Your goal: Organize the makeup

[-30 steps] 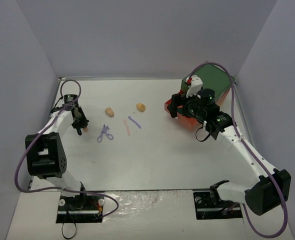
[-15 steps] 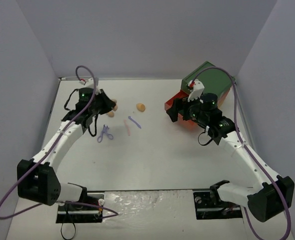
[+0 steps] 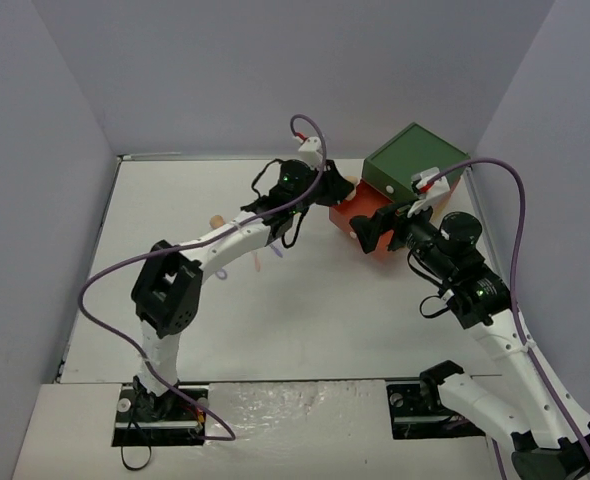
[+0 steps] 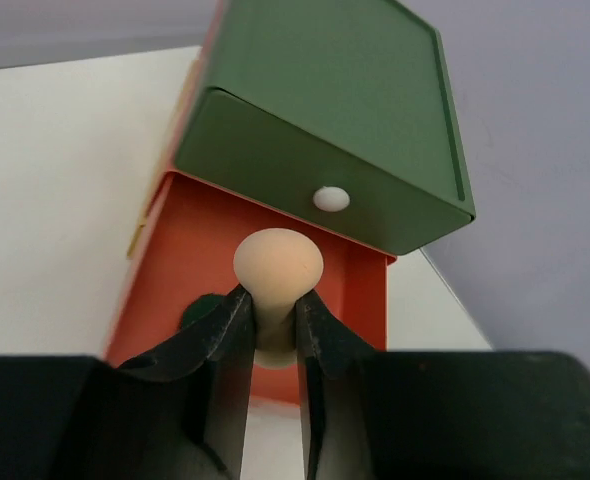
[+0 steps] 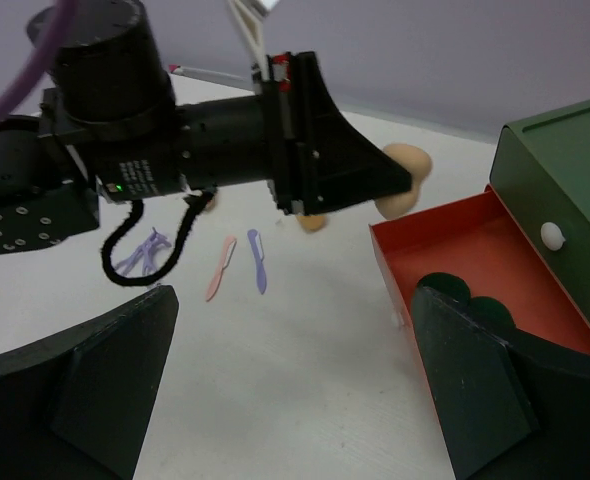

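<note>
My left gripper [image 4: 272, 300] is shut on a tan egg-shaped sponge [image 4: 278, 265] and holds it over the open red drawer [image 4: 165, 270] of the chest. A dark green disc [image 4: 201, 311] lies in that drawer. In the top view the left gripper [image 3: 337, 190] reaches across to the drawer [image 3: 355, 215]. My right gripper [image 5: 293, 295] is open and empty just in front of the drawer's near corner. On the table lie two more sponges, a pink stick [image 5: 220, 268], a lilac stick [image 5: 257, 262] and a lilac scissor-like tool [image 5: 140, 255].
The green chest [image 3: 415, 160] stands at the back right against the wall, its green drawer with a white knob [image 4: 331, 199] shut above the red one. The left arm [image 3: 235, 235] stretches across the middle of the table. Grey walls enclose the table.
The left arm swung from the far left of the table across to the red drawer, carrying the sponge. The right gripper drew back a little toward the right.
</note>
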`<state>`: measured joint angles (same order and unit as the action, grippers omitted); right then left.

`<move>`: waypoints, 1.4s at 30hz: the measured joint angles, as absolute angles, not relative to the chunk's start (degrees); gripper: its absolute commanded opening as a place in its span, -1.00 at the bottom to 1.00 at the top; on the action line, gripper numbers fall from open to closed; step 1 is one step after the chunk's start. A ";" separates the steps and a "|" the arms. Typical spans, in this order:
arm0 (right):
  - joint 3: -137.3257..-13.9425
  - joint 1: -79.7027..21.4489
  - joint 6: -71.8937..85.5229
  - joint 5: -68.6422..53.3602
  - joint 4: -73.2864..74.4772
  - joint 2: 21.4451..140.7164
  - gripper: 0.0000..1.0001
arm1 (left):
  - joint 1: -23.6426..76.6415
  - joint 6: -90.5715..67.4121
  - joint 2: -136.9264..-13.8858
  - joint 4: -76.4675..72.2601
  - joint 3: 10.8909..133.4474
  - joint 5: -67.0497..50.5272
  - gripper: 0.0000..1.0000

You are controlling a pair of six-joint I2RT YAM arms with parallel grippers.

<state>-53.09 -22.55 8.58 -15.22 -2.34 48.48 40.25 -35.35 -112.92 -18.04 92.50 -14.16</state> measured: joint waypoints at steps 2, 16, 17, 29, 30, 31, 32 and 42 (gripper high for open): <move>-52.64 -22.55 8.57 -15.10 -1.94 48.41 1.00 | 41.85 -34.50 -116.91 -18.11 95.57 -14.60 0.16; -52.27 -22.55 7.21 -12.81 0.68 47.37 1.00 | 43.53 -24.69 -116.61 -5.80 102.07 -3.12 0.81; -52.27 -22.55 7.18 -12.79 0.74 47.37 1.00 | 43.50 -23.94 -115.00 -4.00 101.73 -0.73 0.81; -51.82 -22.55 7.03 -12.62 1.16 47.33 1.00 | 29.51 -26.75 -107.12 20.68 97.60 15.44 0.81; -51.73 -22.55 7.03 -12.62 1.15 47.33 1.00 | 27.13 -27.37 -107.76 22.27 96.83 15.48 0.81; -51.57 -22.55 7.02 -12.62 1.16 47.34 1.00 | 25.35 -27.81 -108.62 23.41 96.43 15.43 0.81; -51.42 -22.55 7.01 -12.62 1.16 47.35 1.00 | 23.58 -28.25 -109.48 24.54 96.03 15.38 0.81; -50.48 -22.55 7.02 -12.58 1.53 47.37 1.00 | 14.90 -31.53 -121.10 31.37 97.58 10.43 0.74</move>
<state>-50.48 -22.55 7.02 -12.58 1.53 47.37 14.90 -31.53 -121.10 31.37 97.58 10.43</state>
